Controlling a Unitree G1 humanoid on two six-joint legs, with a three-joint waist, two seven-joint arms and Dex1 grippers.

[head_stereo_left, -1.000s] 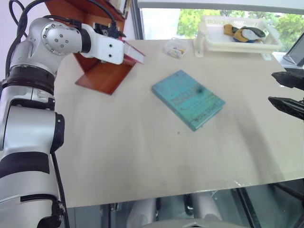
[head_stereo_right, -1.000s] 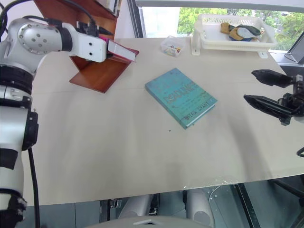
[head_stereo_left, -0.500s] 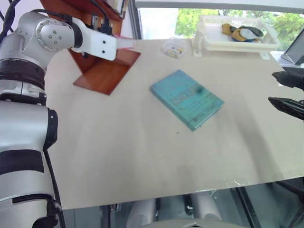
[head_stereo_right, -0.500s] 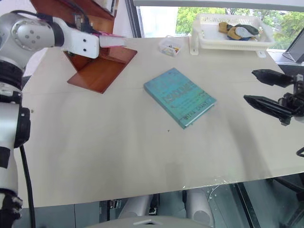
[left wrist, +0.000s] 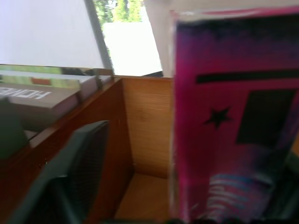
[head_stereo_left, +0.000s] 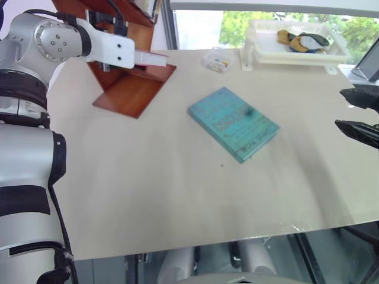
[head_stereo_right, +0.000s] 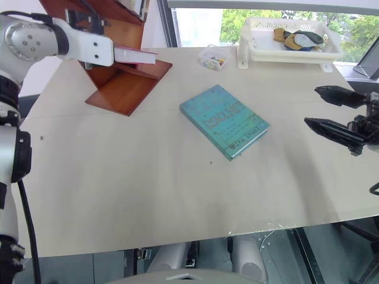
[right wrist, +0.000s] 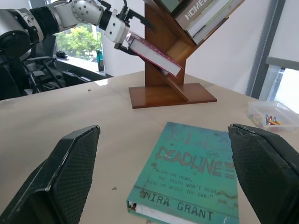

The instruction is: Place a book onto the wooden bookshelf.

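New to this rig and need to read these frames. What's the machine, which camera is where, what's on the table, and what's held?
It is a humanoid robot with two arms, each ending in a two-finger gripper. Two pictures come from its head, looking down over the table. The other two come from cameras on its wrists, looking along the fingers.

On the table lie a teal book, a small clear box, a white tray and the wooden bookshelf, which already holds other books.

The left gripper is at the pink book, which leans on a slanted shelf board. One finger stands clear of the book, so it seems not gripped. The right gripper hangs open and holds nothing.
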